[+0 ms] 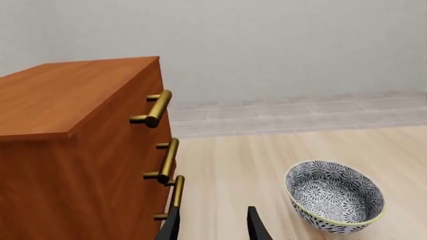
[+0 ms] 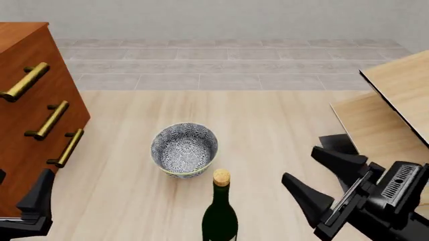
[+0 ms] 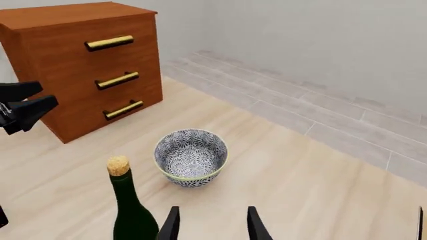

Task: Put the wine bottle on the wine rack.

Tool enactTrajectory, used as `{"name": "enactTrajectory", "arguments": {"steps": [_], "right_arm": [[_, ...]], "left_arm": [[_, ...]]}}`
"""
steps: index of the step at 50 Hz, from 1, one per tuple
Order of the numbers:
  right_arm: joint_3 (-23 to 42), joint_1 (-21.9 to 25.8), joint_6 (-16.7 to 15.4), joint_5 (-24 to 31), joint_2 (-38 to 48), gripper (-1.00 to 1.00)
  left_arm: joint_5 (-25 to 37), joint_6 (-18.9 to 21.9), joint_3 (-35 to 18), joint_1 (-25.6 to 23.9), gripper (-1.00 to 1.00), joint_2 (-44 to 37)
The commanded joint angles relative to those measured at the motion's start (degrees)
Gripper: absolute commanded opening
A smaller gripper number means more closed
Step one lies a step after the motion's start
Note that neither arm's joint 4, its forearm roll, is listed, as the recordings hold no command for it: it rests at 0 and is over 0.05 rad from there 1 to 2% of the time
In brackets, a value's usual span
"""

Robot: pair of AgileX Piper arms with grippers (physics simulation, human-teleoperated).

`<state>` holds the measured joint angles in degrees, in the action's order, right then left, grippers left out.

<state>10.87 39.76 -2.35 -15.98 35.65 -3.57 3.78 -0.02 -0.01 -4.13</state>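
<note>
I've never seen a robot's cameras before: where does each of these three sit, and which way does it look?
Front view: above and behind the arms, looking forward over the bottle; right gripper shows.
Left wrist view: behind the left gripper, facing the cabinet.
Right wrist view: behind its own fingers, facing bottle and cabinet.
All three share the bowl.

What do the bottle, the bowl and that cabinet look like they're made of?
The wine bottle looks like dark green glossy glass with a tan cork top. The bowl seems glazed ceramic, with a grey-white pattern. The cabinet looks like reddish-brown wood, grained, with brass-coloured handles.
</note>
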Motion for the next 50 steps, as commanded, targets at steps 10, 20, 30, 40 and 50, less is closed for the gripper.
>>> {"name": "enactTrajectory", "arguments": {"steps": [10,20,30,40,50], "right_arm": [[0.90,7.41,1.14,-4.09,6.25,1.00],[0.21,10.09,1.84,-8.61,10.26,1.00],[0.58,12.10,2.33,-10.36,12.68,1.00],[0.99,13.77,2.15,-13.51,16.54,1.00],[1.59,15.11,1.99,-15.15,18.85,1.00]], "left_arm": [[0.27,0.83,0.00,-0.48,1.00,-0.57],[1.46,1.24,-0.01,-0.22,1.00,0.24],[0.73,0.83,0.01,0.12,1.00,-1.31],[1.29,0.96,0.02,0.14,1.00,-1.07],[1.16,1.02,0.02,0.29,1.00,-1.43]]}}
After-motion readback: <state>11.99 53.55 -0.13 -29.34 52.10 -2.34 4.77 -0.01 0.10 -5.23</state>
